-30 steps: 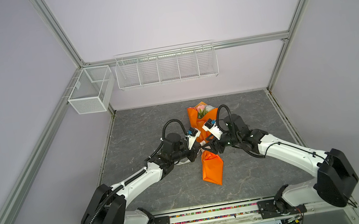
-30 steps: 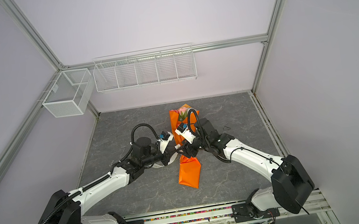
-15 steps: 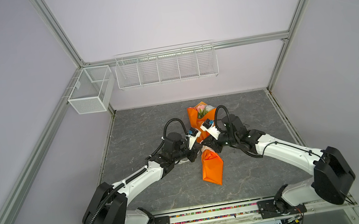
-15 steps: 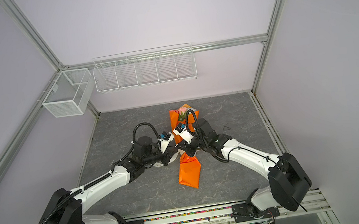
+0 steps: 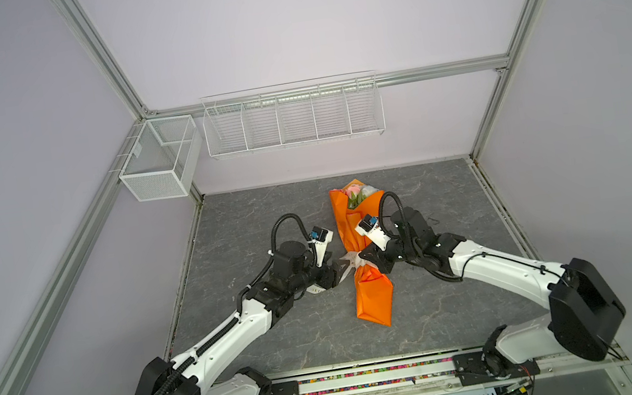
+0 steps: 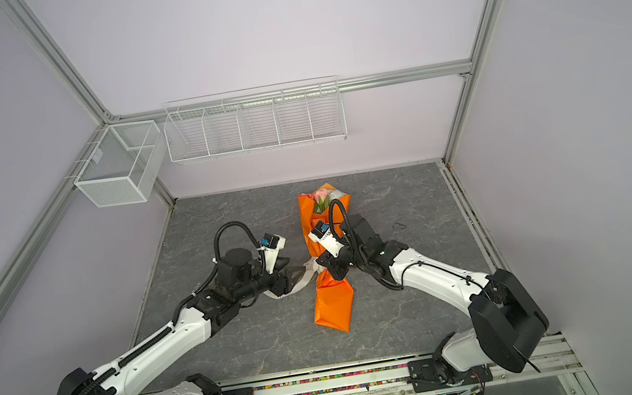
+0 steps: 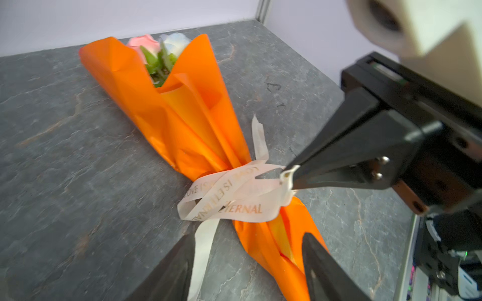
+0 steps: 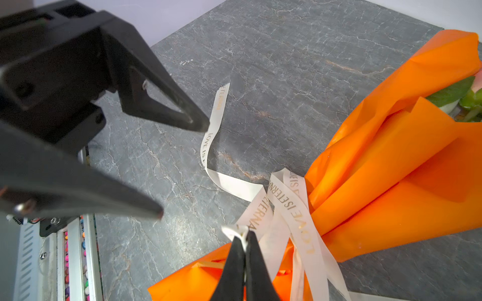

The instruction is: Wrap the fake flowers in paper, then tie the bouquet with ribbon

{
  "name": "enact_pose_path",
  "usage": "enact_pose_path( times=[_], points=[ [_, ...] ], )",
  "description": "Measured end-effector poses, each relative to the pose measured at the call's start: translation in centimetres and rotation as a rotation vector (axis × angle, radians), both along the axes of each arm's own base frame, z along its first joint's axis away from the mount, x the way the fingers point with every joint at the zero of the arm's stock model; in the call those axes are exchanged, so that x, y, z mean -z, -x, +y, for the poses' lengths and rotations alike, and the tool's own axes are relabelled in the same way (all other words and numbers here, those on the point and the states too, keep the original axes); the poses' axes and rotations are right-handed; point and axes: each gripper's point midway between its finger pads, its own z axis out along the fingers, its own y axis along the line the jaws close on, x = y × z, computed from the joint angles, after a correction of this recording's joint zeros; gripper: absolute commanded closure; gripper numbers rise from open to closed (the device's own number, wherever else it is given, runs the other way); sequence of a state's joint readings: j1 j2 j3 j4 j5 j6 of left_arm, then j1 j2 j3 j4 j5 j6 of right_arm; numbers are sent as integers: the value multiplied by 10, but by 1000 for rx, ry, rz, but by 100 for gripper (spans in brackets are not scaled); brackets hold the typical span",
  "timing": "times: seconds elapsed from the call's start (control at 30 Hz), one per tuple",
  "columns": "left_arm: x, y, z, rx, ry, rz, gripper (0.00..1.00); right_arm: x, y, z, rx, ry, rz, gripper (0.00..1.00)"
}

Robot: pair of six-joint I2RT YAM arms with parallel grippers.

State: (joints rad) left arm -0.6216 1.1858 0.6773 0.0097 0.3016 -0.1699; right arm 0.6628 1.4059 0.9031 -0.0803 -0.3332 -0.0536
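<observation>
The bouquet (image 5: pixel 370 300) (image 6: pixel 333 305) lies on the grey slate table, a long cone of orange paper (image 7: pixel 187 114) (image 8: pixel 391 169). The fake flowers (image 5: pixel 355 193) (image 7: pixel 156 49), pink and white, show at its far open end. A cream ribbon (image 7: pixel 234 195) (image 8: pixel 287 206) with gold print is wound round the cone's narrow waist. My right gripper (image 8: pixel 242 232) (image 7: pixel 289 174) (image 5: pixel 361 261) is shut on a fold of that ribbon. My left gripper (image 7: pixel 247 237) (image 8: pixel 182 169) (image 5: pixel 331 274) stands open just left of the waist. A loose ribbon tail (image 7: pixel 203 250) runs beside one of its fingers.
A white wire rack (image 5: pixel 292 118) hangs on the back wall and a mesh box (image 5: pixel 158 162) on the left wall. Aluminium frame posts (image 5: pixel 486 107) stand at the corners. A rail with the arm bases (image 5: pixel 373 379) runs along the table's front edge.
My left gripper has opened and let go of the ribbon. My right gripper has shut on a fold of ribbon at the waist. The bouquet has hardly moved.
</observation>
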Motion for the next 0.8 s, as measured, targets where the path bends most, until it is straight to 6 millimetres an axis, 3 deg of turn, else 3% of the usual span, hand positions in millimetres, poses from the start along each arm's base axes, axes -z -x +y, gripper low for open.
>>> enact_pose_path(
  times=[0.1, 0.13, 0.27, 0.4, 0.6, 0.8],
  points=[
    [22, -28, 26, -153, 61, 196, 31, -1, 0, 0, 1, -2, -4, 93],
    [33, -38, 32, -188, 79, 280, 36, -2, -1, 0, 2, -3, -7, 93],
    [74, -66, 22, -228, 130, 555, 39, -4, -1, 0, 3, -6, -11, 93],
    [103, -66, 11, -241, 121, 727, 40, -6, 0, -1, 4, -9, -17, 93],
    [110, -70, -4, -230, 74, 813, 41, -6, -2, -2, 11, -5, -21, 93],
    [130, -47, -20, -195, -12, 886, 45, -6, -3, -2, 18, -1, -24, 93]
  ],
)
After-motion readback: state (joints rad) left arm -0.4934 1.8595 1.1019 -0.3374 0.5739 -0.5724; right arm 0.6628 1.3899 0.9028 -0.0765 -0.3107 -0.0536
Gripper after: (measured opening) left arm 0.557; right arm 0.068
